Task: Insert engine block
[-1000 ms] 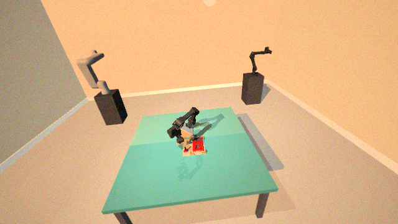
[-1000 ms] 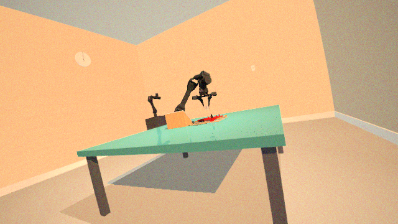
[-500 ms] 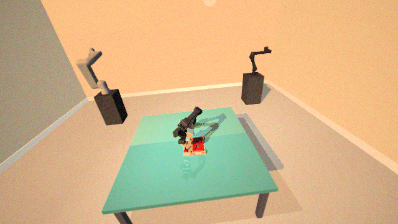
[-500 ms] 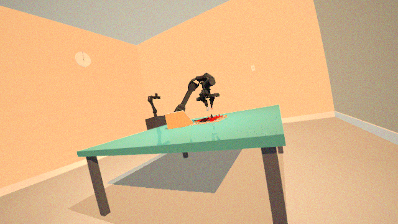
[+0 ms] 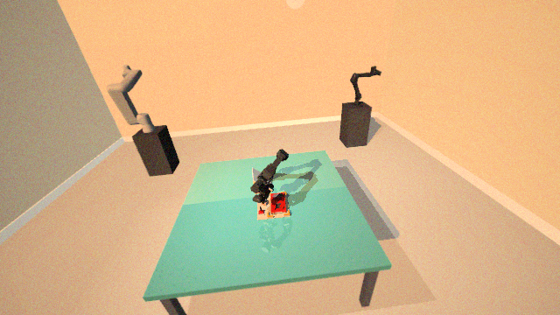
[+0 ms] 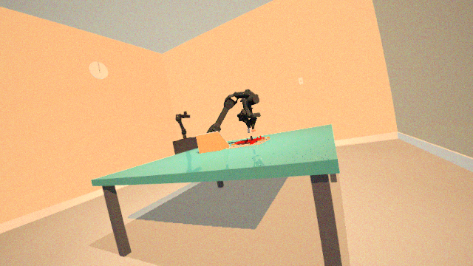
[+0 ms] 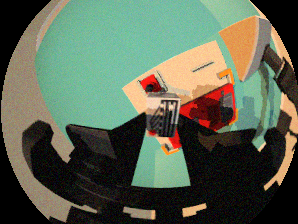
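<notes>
My gripper (image 6: 251, 129) (image 7: 163, 119) is shut on the engine block (image 7: 155, 116), a small grey-white block with dark slots on the face seen in the wrist view. In the exterior view the block hangs a little above the red car body (image 5: 278, 204) (image 6: 248, 141) (image 7: 206, 109). The car body sits on a cream board (image 7: 175, 69). In the wrist view a smaller red part (image 7: 148, 81) with a dark centre shows up-left of the block. The block covers part of the board and red parts, so I cannot tell how it lines up with the opening.
An upright orange panel (image 6: 211, 143) (image 7: 242, 42) stands beside the board. Orange corner brackets (image 7: 227, 74) sit at the board's edges. All stand on the green table (image 5: 219, 245) (image 6: 295, 148). Two other arms (image 5: 124, 102) (image 5: 356, 85) stand on dark pedestals beyond the table.
</notes>
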